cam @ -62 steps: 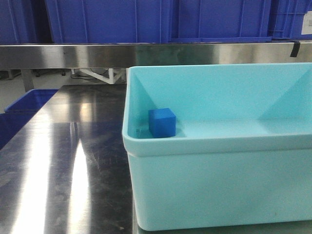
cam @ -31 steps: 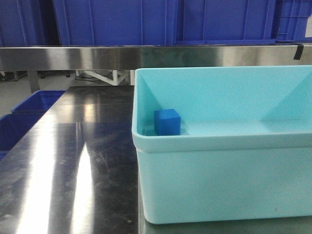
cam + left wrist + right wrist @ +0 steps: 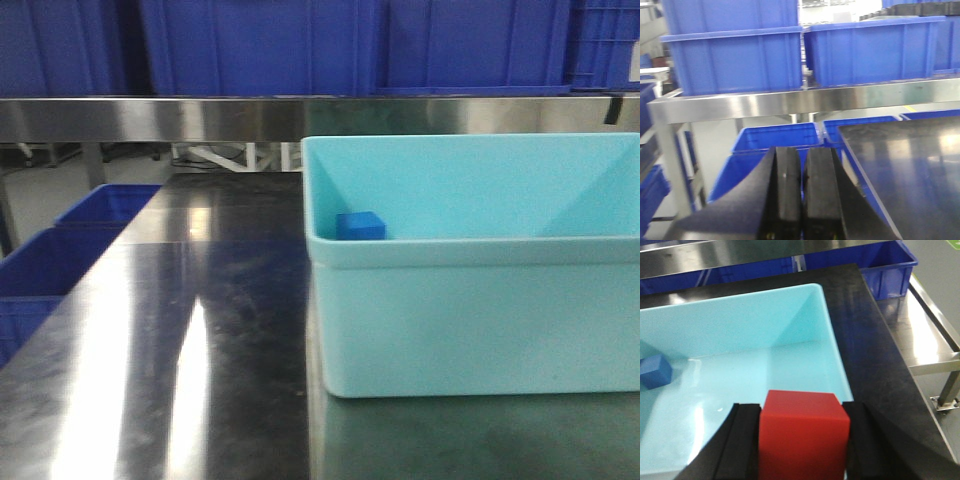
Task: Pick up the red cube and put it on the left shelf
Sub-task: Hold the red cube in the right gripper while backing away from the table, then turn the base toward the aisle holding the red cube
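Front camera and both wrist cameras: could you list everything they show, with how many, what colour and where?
red cube: one, red, gripped over the tub
blue cube: one, blue, inside the tub by its left wall
tub: one, pale turquoise, on the tabletop
tabletop: one, dark steel, in front of the shelf
left shelf: one, shiny steel, beyond the tabletop
crates: several, blue, on the shelf and lower down beside the tabletop
left claw: one, black, shut, empty
right claw: one, black, shut on the red cube
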Tool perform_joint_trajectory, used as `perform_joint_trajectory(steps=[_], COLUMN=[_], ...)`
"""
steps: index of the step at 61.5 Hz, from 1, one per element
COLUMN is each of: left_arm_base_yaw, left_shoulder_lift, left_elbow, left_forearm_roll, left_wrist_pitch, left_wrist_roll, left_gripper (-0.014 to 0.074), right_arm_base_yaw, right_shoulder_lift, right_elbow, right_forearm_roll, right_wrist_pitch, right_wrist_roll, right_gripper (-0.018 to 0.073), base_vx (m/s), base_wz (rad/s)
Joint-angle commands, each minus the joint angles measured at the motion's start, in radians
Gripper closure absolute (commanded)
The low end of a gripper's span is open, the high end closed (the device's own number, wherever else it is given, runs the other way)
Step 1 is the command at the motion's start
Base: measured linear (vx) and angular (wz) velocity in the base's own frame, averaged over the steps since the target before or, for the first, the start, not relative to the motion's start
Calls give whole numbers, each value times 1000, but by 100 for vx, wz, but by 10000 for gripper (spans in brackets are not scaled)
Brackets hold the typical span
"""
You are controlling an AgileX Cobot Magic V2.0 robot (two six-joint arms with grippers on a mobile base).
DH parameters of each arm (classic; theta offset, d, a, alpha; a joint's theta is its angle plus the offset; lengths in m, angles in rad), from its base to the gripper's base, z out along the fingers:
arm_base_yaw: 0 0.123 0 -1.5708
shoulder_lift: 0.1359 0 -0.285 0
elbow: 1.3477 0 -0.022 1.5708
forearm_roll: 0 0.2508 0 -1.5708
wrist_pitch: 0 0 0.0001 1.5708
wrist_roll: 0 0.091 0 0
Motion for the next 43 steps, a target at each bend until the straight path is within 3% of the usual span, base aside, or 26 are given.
perform_joint_trajectory(steps=[1,43], left_arm_base_yaw=[-4,-4], left_shoulder_lift=[7,7], left_elbow=[22,22], left_forearm_roll=[-6,-6], left_wrist_pitch=[-83,-83], left_wrist_roll=[1,1], left_gripper=[491,491], right_arm_base_yaw=[-6,-6], right_shoulder_lift=[4,4], right_elbow=[-30,-30], right_forearm_roll=[-8,-8], right_wrist_pitch=[-81,-81], right_wrist_roll=[-2,-2], right_gripper=[501,501], base_vx=[-10,-18], base_wz=[2,32])
